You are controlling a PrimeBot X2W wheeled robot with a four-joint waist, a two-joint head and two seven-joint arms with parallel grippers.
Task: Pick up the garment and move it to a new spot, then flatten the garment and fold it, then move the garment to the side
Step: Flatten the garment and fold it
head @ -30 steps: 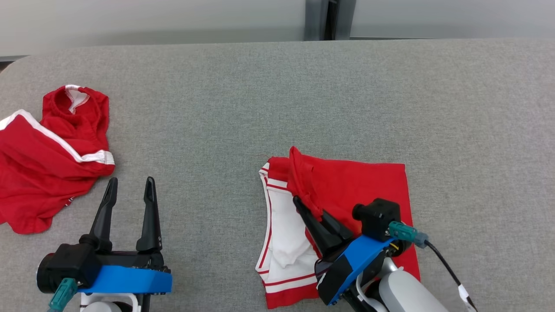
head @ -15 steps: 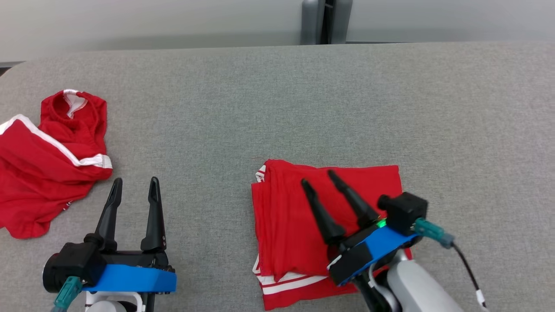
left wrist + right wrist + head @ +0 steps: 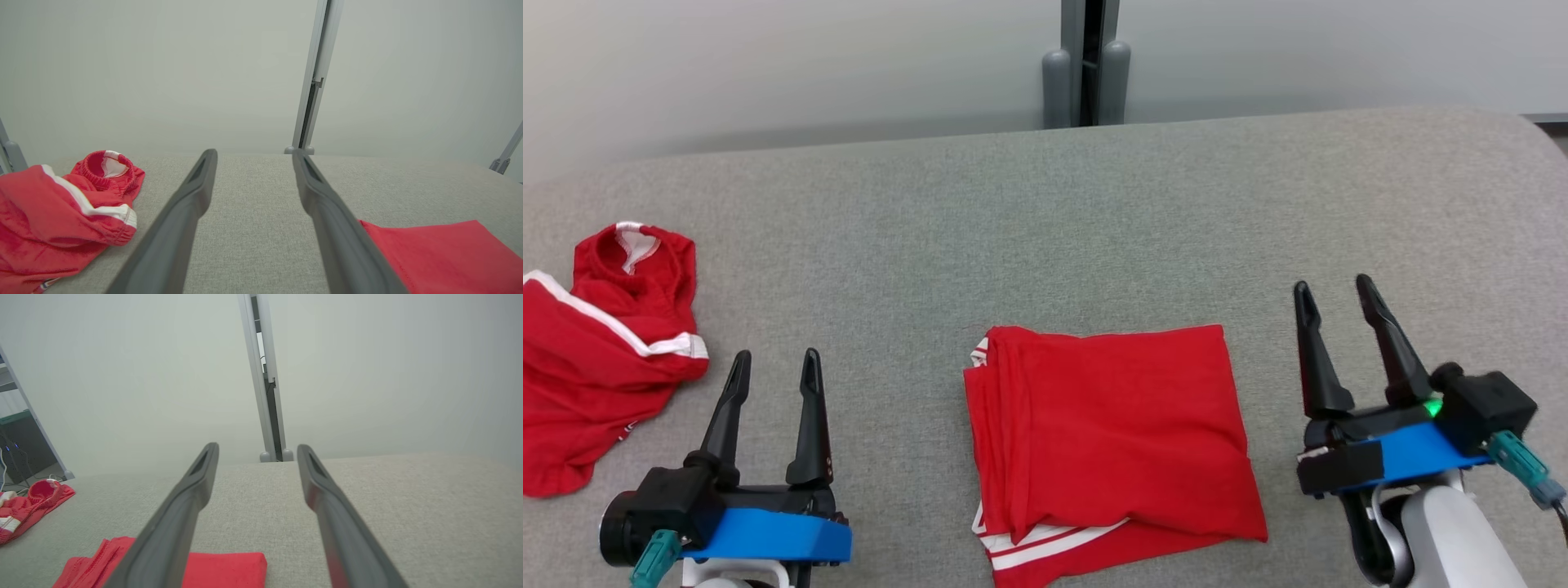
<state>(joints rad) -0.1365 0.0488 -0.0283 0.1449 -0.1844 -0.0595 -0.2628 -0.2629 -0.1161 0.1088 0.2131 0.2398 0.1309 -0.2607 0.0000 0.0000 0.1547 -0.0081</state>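
Garment count: two, one folded garment (image 3: 1107, 441) and one crumpled garment (image 3: 600, 359).

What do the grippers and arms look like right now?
The left gripper and right gripper match: two long, tapered black fingers on a black base with a blue band. Each wrist carries a teal plug. A green light glows on the right one, whose forearm is pale.
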